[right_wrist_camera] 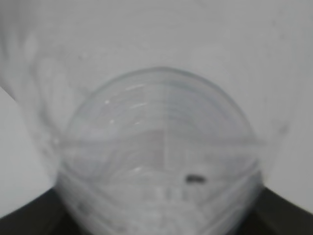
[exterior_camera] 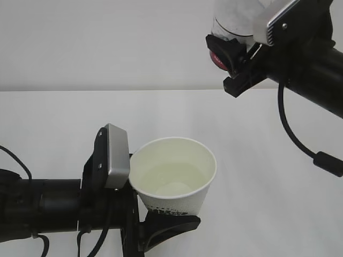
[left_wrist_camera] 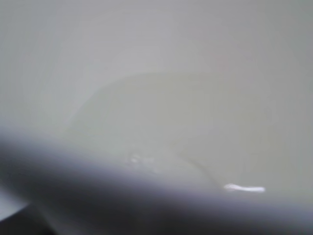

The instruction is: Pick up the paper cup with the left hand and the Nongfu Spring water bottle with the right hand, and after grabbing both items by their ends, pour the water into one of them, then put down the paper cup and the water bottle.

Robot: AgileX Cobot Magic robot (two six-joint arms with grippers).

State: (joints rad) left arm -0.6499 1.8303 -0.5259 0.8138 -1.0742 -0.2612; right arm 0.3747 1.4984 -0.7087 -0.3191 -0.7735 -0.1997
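The white paper cup [exterior_camera: 174, 174] stands upright at the bottom centre of the exterior view, with my left gripper [exterior_camera: 161, 213] shut round its lower part. A pale pool of water [exterior_camera: 172, 181] lies inside it. The left wrist view looks into the blurred cup [left_wrist_camera: 161, 98] over its rim, and the water [left_wrist_camera: 161, 127] shows there too. At the top right, well above the cup, my right gripper [exterior_camera: 236, 56] is shut on the Nongfu Spring water bottle [exterior_camera: 231, 19]. A bit of red shows at its lower left. The clear bottle [right_wrist_camera: 161, 161] fills the right wrist view. No stream falls.
A white table top [exterior_camera: 268, 187] spreads under both arms, with a pale wall [exterior_camera: 107, 43] behind it. A black cable [exterior_camera: 297, 136] loops down from the right arm. The left arm's dark body [exterior_camera: 48, 209] lies along the bottom left.
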